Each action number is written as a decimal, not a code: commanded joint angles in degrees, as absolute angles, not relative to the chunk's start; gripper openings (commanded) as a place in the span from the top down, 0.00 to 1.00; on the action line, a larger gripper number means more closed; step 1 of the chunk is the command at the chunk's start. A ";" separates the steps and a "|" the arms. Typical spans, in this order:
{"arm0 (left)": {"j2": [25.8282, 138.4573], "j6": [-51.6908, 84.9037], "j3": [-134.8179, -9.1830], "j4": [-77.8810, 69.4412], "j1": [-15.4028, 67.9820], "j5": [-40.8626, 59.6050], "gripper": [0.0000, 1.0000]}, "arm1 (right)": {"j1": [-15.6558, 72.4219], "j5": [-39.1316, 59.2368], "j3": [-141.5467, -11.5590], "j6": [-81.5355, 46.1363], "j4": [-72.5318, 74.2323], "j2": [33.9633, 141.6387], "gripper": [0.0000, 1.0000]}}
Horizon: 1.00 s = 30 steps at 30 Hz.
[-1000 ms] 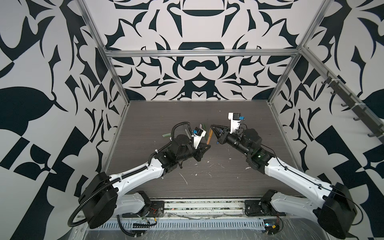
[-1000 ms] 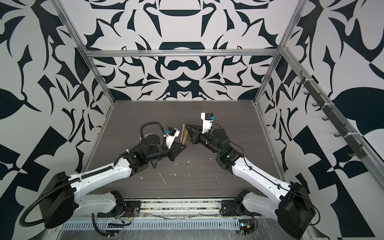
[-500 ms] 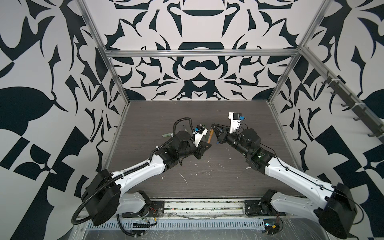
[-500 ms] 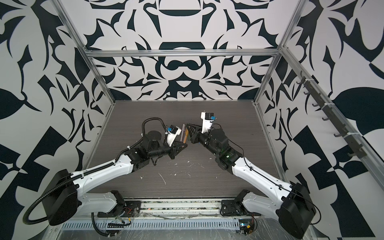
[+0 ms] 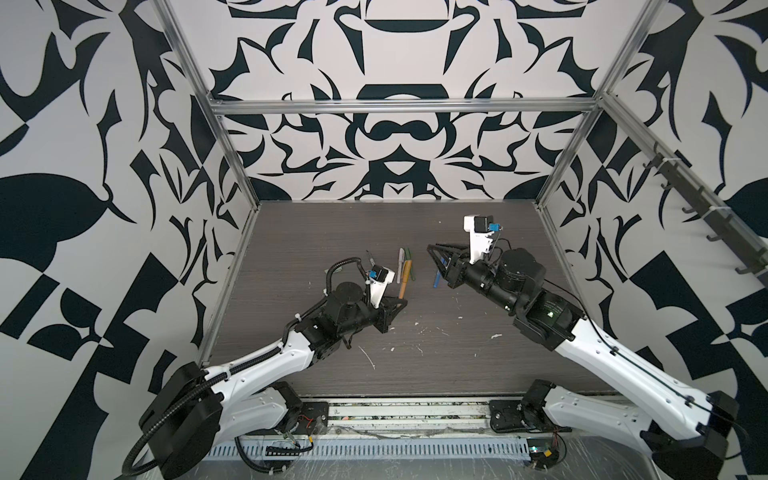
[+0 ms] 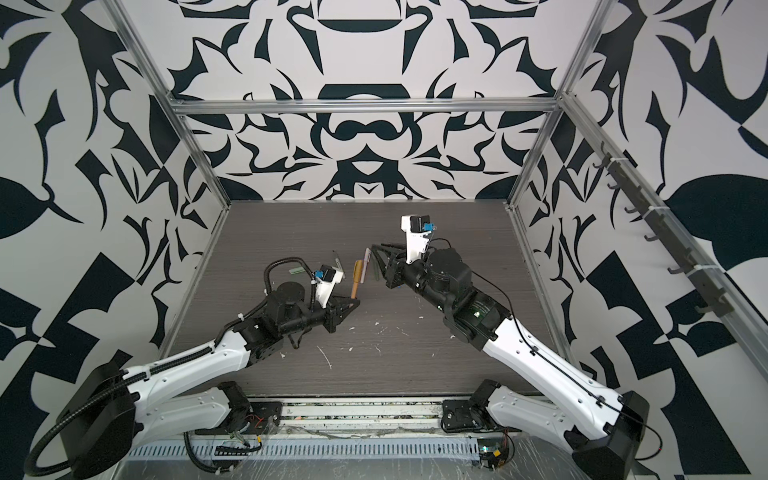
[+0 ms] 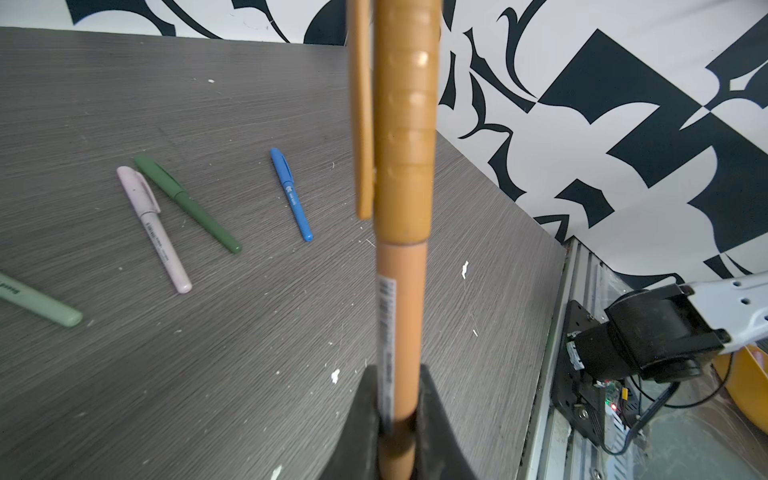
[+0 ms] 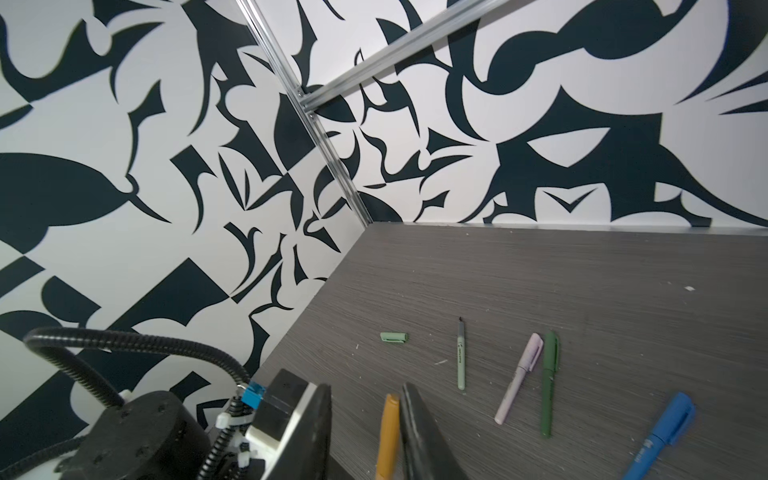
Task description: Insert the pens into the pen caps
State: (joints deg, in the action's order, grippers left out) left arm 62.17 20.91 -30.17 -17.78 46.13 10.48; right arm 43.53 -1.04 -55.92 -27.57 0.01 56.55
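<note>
**Bimanual pen capping: one pen in hand, four on the surface.**

The left fingers (image 7: 361, 432) are clenched on the lower barrel of the orange-brown pen (image 7: 401, 316). The pen stands upright above the grey surface (image 7: 249, 374). The orange-brown cap (image 7: 405, 124) sits over the pen's upper end, with its clip along one side. In both top views the pen (image 5: 403, 286) (image 6: 355, 282) rises from the left finger tips near the middle of the surface.

Both right fingers show plainly in the right wrist view, with the orange-brown cap (image 8: 387, 432) just beside one of them. Contact between that finger and the cap cannot be told, but the right fingers are parted. In both top views their tip stands to the right of the cap and apart from it.

Three capped pens lie flat on the surface.
- The pink pen (image 8: 519, 378) and the dark green pen (image 8: 548, 382) lie side by side, close together at their cap ends.
- The blue pen (image 8: 660, 436) lies apart from them, beneath the right arm's wrist in a top view (image 5: 438, 277).

The pale green pen (image 8: 460, 357) lies uncapped, its dark tip exposed. The pale green cap (image 8: 393, 337) lies near it but does not touch it, toward the left wall.
</note>
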 commanded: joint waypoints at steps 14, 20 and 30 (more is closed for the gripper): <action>57.65 25.12 -36.36 0.00 45.58 -10.38 1.00 | 43.09 -27.27 -24.15 -23.49 27.35 59.42 0.72; 70.83 30.16 -49.30 10.85 40.54 -10.62 1.00 | 43.07 -34.45 -21.63 -25.17 29.31 65.14 0.74; 104.83 30.85 -80.61 29.31 35.63 -5.00 0.97 | 43.10 -39.80 -21.09 -27.12 25.76 61.72 0.74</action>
State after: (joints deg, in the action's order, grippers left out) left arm 100.12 29.93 -75.26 19.97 35.88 -7.22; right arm 43.20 -36.45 -21.23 -26.55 24.23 63.31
